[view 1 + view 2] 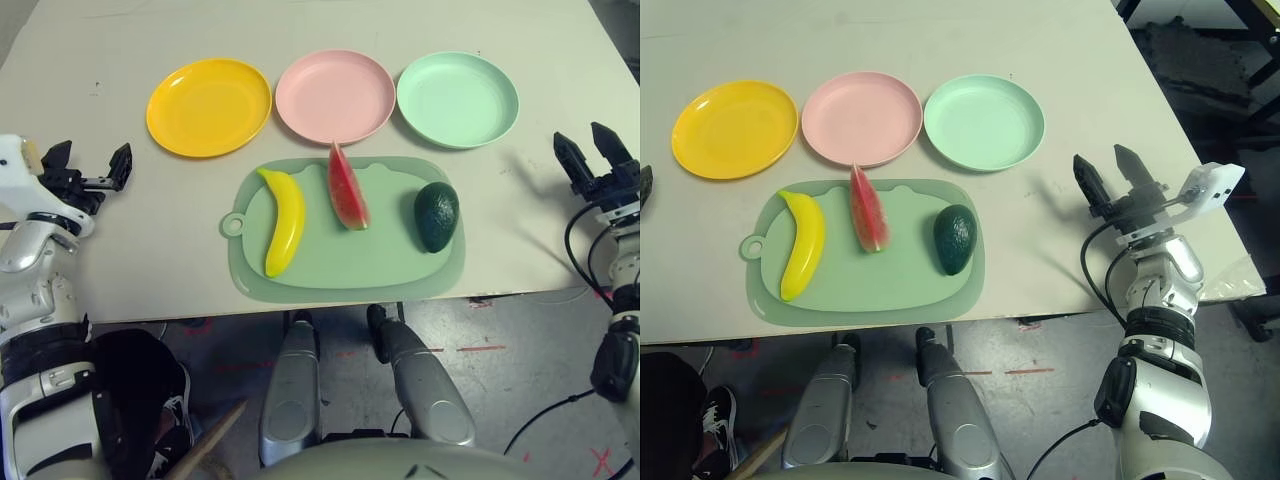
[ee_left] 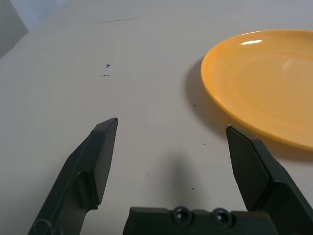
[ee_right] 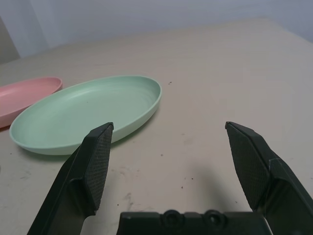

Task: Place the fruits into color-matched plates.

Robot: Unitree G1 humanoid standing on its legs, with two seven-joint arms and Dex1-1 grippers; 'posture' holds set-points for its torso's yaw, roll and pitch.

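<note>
Left eye view gives you the whole layout: your yellow plate (image 1: 208,107), pink plate (image 1: 334,96) and mint plate (image 1: 457,99) sit in a row at the far side of the worktop (image 1: 90,260). Nearer you, the cutting mat (image 1: 340,265) carries the banana (image 1: 283,220), the watermelon wedge (image 1: 347,187), whose tip touches the pink plate's rim, and the avocado (image 1: 436,215). Your left gripper (image 1: 88,166) hovers beside the yellow plate, your right gripper (image 1: 1112,178) beside the mint one; both have their fingers spread wide and hold nothing.
</note>
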